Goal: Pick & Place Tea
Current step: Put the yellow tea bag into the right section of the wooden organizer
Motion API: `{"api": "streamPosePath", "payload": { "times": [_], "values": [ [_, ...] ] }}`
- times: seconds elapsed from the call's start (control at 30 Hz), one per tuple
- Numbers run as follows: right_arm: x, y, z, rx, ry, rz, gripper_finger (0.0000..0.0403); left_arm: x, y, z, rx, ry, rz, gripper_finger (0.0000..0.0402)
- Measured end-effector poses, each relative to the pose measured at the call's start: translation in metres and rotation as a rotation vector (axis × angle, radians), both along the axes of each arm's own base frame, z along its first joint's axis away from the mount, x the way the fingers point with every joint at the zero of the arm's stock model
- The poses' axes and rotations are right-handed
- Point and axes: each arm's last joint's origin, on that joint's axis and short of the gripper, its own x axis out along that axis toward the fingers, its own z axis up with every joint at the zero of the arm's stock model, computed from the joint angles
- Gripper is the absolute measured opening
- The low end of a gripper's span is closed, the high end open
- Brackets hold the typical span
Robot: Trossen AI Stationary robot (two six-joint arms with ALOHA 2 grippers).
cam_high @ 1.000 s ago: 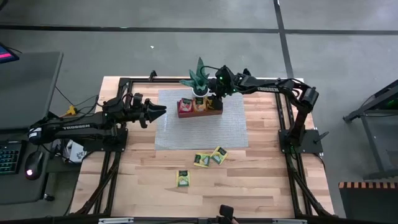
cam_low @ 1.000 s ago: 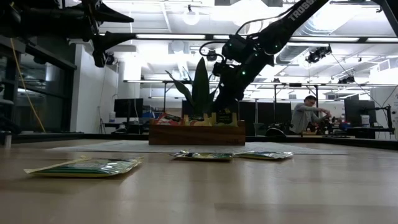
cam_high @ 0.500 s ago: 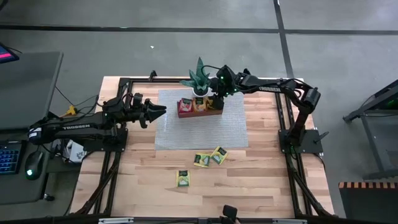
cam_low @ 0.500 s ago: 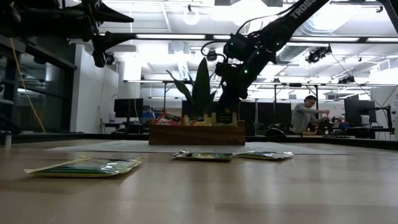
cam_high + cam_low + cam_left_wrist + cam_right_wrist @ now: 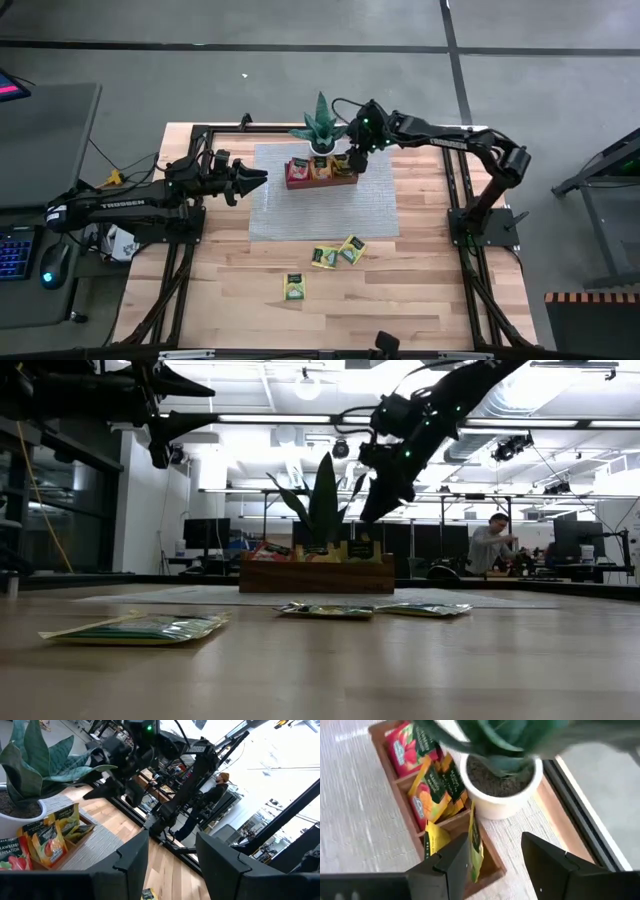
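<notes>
The brown wooden tray point(image 5: 322, 184) stands on a grey mat, with red point(image 5: 402, 747), orange point(image 5: 432, 795) and yellow point(image 5: 432, 842) tea packets upright in its three parts. A yellow-green packet point(image 5: 476, 845) stands in the tray's right part. Three more tea packets point(image 5: 325, 257) point(image 5: 350, 249) point(image 5: 293, 286) lie flat on the wood near the front. My right gripper point(image 5: 355, 163) point(image 5: 495, 865) hovers open and empty above the tray's right end. My left gripper point(image 5: 258, 178) point(image 5: 172, 865) waits open in the air left of the tray.
A spiky green plant in a white pot point(image 5: 320, 128) point(image 5: 500, 790) stands right behind the tray, close to my right gripper. The grey mat point(image 5: 325, 210) covers the table's middle. Black frame rails run along the table's sides. A person sits far back in the room point(image 5: 492, 545).
My right gripper has risen from the tray's right part, up and a little toward the table's right edge, and now hangs clear above it. The packets in the tray and on the table have stayed where they were.
</notes>
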Motion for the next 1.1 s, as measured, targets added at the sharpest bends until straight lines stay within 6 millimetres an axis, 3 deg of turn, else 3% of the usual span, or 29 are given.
{"api": "streamPosePath", "payload": {
  "times": [0.23,0.47,0.83,1.1],
  "values": [
    [-0.013,0.006,0.005,0.167,0.013,-0.028,0.0177,0.000,0.000,0.000,0.012,0.002,-0.013,0.0163],
    [-0.018,0.034,-0.003,0.319,0.161,0.060,0.0177,0.000,-0.001,-0.003,0.013,0.036,-0.035,0.0163],
    [-0.009,0.114,0.014,0.449,0.241,0.110,0.0177,0.001,-0.003,-0.011,0.023,0.117,-0.101,0.0163],
    [0.002,0.185,-0.012,0.488,0.230,-0.060,0.0177,0.001,-0.005,-0.012,0.046,0.131,-0.187,0.0163]
  ]
}}
